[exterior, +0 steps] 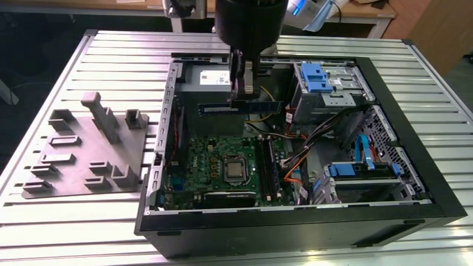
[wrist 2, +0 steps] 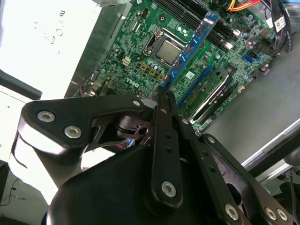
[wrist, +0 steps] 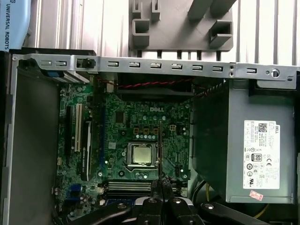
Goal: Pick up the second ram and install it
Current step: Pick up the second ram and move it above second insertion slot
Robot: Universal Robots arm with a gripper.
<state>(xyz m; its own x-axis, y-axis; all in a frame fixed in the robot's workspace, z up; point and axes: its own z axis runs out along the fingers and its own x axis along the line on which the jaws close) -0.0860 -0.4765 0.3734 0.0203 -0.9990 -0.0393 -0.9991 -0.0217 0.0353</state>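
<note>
One stick, the second ram (exterior: 244,107), hung level in the air above the open case (exterior: 296,219), clamped flat between the closed-up fingers of the gripper (exterior: 244,101). It sat over the far edge of the green motherboard (exterior: 214,160), just on the near side of the grey power supply (exterior: 209,79), touching nothing below. The black memory slots (exterior: 271,166) lay nearer, toward the exterior view's right of the processor (exterior: 235,168). From where I stood the risks looked plain: the stick ran crosswise to those slots, so a descent without a turn would jam it across them; a grip on so thin an edge might let it tilt; and the orange cables (exterior: 294,166) just beside the slots could snag it.
</note>
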